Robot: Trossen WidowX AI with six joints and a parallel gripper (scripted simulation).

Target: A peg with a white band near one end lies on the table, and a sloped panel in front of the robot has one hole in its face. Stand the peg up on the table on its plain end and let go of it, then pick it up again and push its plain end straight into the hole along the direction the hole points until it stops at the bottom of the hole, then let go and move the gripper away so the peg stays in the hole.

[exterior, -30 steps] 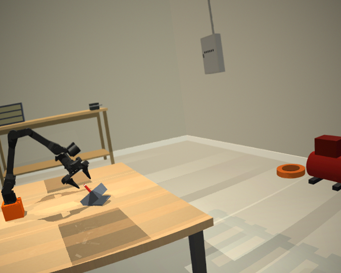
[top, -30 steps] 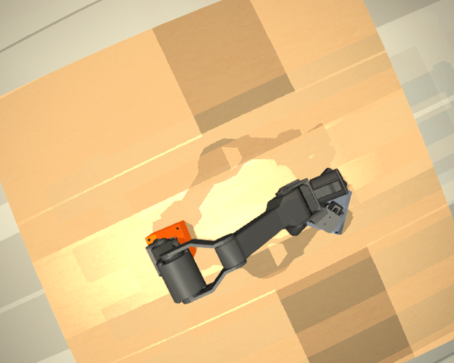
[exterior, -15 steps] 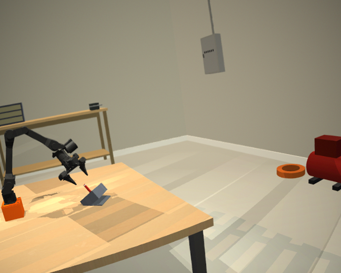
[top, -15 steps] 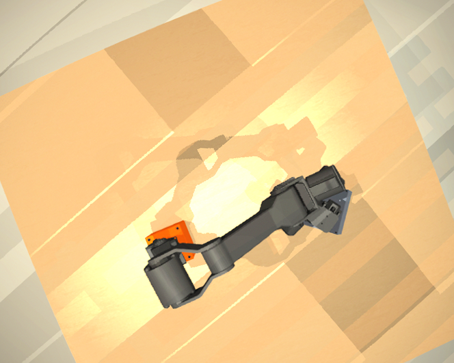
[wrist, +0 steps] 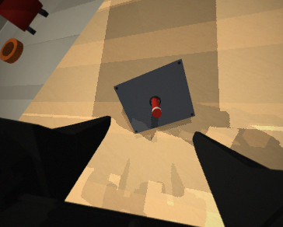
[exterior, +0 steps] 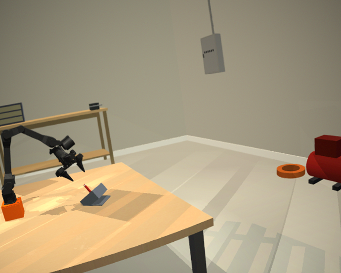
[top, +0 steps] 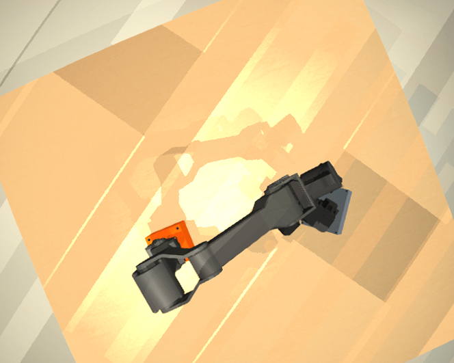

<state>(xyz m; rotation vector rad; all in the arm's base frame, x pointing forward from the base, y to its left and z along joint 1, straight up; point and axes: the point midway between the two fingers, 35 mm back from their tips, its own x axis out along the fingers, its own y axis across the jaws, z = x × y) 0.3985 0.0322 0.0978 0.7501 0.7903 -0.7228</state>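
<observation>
The blue-grey sloped panel (top: 344,212) (exterior: 96,193) (wrist: 148,82) stands on the table. The red peg (exterior: 87,187) (wrist: 155,104) sits in the panel's hole, tilted with its white-banded end sticking out of the face. Its lower end is hidden in the hole, so its depth cannot be read directly. My gripper (exterior: 78,176) (wrist: 151,127) is wide open and empty, above the panel and clear of the peg. In the top view the arm covers the peg and part of the panel.
The arm's orange base block (top: 184,232) (exterior: 13,209) stands on the wooden table (top: 101,180) (exterior: 114,235). Beyond the table are a shelf (exterior: 64,115), an orange ring (exterior: 280,173) and a red machine (exterior: 328,165) on the floor.
</observation>
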